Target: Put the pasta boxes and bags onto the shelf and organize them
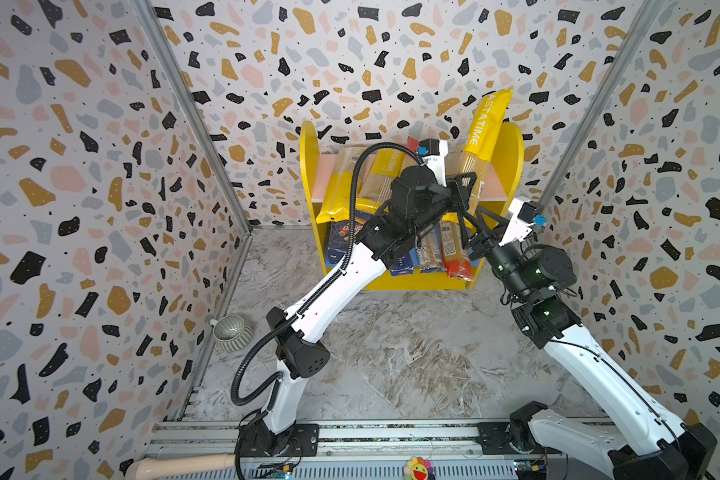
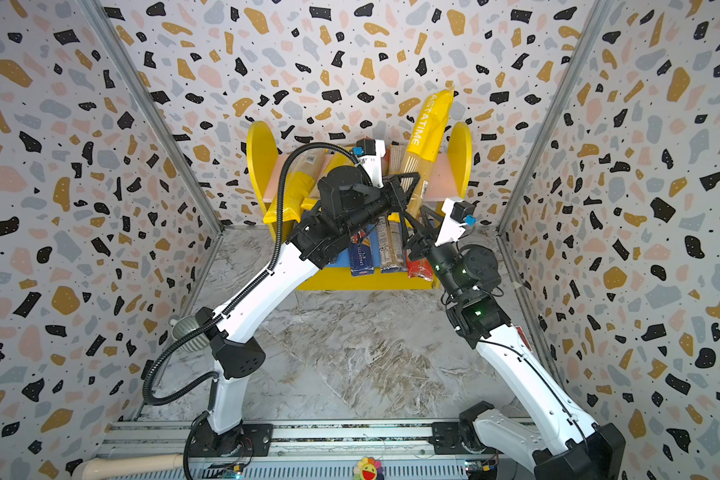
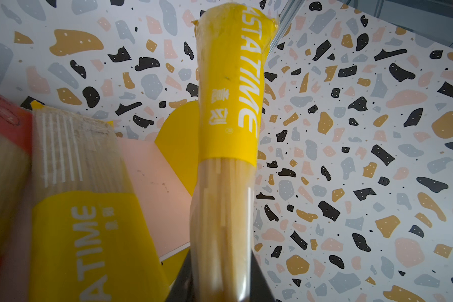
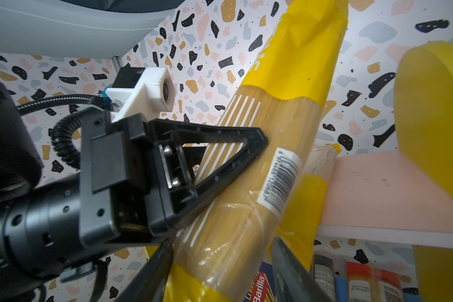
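Grey marbled tabletop (image 1: 391,353), terrazzo walls (image 1: 80,166), shelf (image 1: 308,166) at back.

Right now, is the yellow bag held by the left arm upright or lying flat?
Upright, leaning slightly: the yellow bag rises past the shelf sides, its lower half pinched in the jaws of the left gripper.

We see the shelf (image 1: 308,166) at the back edge of the table (image 1: 391,353), against the back wall (image 1: 350,62). On its top board (image 1: 497,183) the lying bags (image 1: 381,174) rest side by side, left and middle. The tilted bag (image 1: 485,129) is at the right. Its low end is before that board's front edge and its top end is above the shelf. On the low board (image 2: 341,259) boxes (image 1: 341,243) sit left and low bags (image 1: 454,253) right. A bowl (image 1: 232,332) sits at the table's left edge.
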